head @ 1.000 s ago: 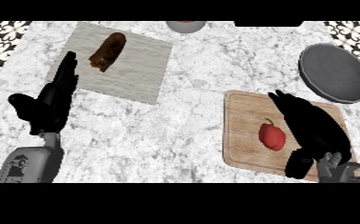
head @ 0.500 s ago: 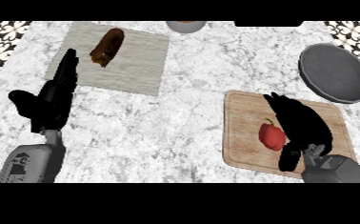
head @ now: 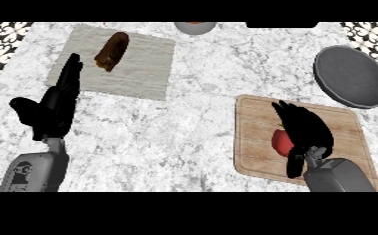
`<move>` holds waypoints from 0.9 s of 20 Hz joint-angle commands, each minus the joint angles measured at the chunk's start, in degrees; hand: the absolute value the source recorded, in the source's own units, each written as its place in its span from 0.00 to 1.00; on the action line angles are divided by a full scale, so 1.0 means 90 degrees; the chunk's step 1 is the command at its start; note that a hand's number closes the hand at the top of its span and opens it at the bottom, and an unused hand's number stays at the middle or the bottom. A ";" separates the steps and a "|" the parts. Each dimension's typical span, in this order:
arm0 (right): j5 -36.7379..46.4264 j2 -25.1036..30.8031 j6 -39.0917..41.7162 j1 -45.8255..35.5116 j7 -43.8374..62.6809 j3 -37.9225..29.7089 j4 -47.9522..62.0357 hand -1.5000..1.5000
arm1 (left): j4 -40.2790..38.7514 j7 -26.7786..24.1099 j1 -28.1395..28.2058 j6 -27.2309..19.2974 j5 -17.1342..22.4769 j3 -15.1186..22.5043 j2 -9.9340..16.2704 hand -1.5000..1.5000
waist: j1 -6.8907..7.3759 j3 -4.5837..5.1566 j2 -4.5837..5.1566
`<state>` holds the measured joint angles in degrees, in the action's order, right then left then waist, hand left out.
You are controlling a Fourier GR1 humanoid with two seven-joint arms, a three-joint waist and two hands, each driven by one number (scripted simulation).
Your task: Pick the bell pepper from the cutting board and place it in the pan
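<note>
Right hand (head: 304, 131) hovering over the pepper (head: 280, 141) on the board (head: 255, 129).

Its fingers are lying straight across the pepper, gripping nothing; the left hand (head: 53, 108) is resting open. A poor close could be nudging the pepper off before it reaches the pan (head: 351, 76).
</note>
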<state>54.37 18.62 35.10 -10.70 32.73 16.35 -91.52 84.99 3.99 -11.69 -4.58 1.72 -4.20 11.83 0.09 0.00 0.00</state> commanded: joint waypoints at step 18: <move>0.0598 -0.0313 -0.0396 0.0418 -0.1409 0.0264 -0.0051 1.00 | -0.0032 0.0151 -0.0116 0.0010 -0.0215 -0.0002 -0.0310 0.50 | -0.0023 0.0000 -0.0008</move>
<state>60.38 17.65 31.24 -9.23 20.91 17.73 -88.67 83.81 5.17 -14.01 -4.04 0.38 -5.47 10.64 -0.11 0.27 -0.23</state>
